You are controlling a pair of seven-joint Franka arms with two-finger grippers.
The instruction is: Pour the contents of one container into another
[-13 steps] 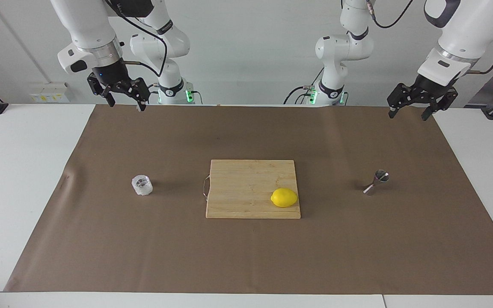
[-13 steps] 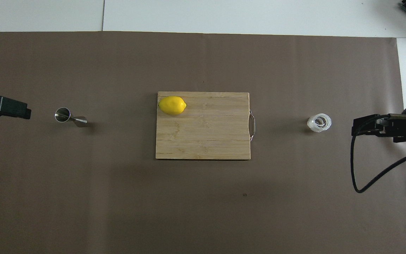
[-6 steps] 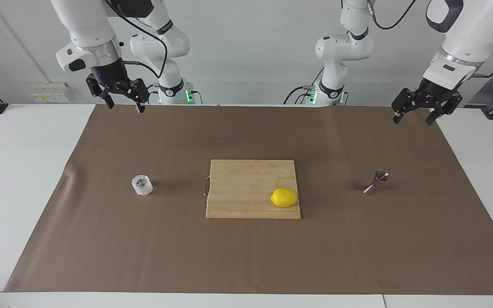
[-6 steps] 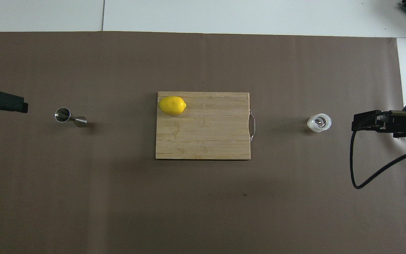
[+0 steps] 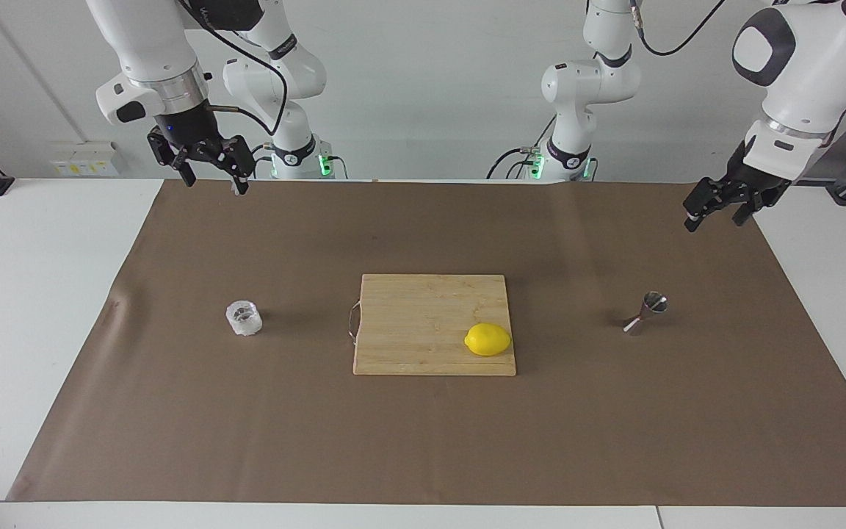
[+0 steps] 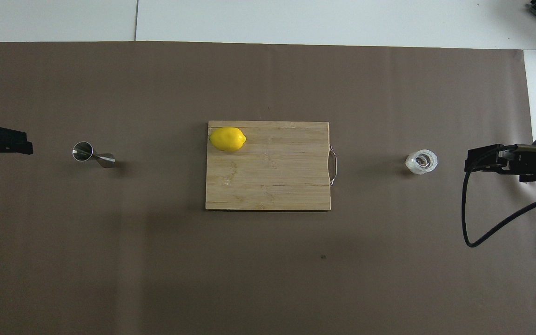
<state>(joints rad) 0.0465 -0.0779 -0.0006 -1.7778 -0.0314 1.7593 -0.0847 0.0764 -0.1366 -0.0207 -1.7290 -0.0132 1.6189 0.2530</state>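
With both sets of jaws open and empty, the slim steel hourglass jigger (image 5: pixel 645 314) could topple if the clear faceted glass tumbler (image 5: pixel 244 319) knocks it while pouring.

Bright, even light from above fills both views. Soft, faint shadows lie beside the glass tumbler (image 5: pixel 244 319), the jigger (image 5: pixel 644 313) and the cutting board (image 5: pixel 434 308). The jigger's steel glints. Both pictures are sharp, without blur.
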